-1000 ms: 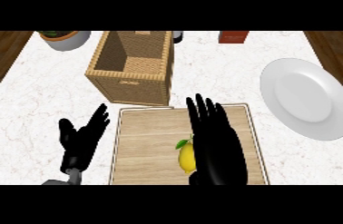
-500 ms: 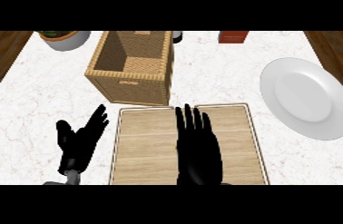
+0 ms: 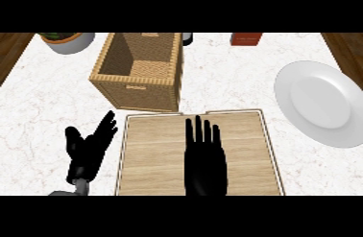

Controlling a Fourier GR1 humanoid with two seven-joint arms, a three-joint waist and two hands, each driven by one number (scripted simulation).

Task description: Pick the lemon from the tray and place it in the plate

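lying flat over the tray (image 3: 152,152), right hand (image 3: 204,164) (fingers straight).

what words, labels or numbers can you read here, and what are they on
No text can be read anywhere.
Pale tag on the wicker basket front: too small to read.
Red box at the far edge: no legible print.
Tray and plate: plain, no marks.

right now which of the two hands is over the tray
The right hand, lying flat and open above the tray; the left hand rests open beside the tray's left edge, over the counter.
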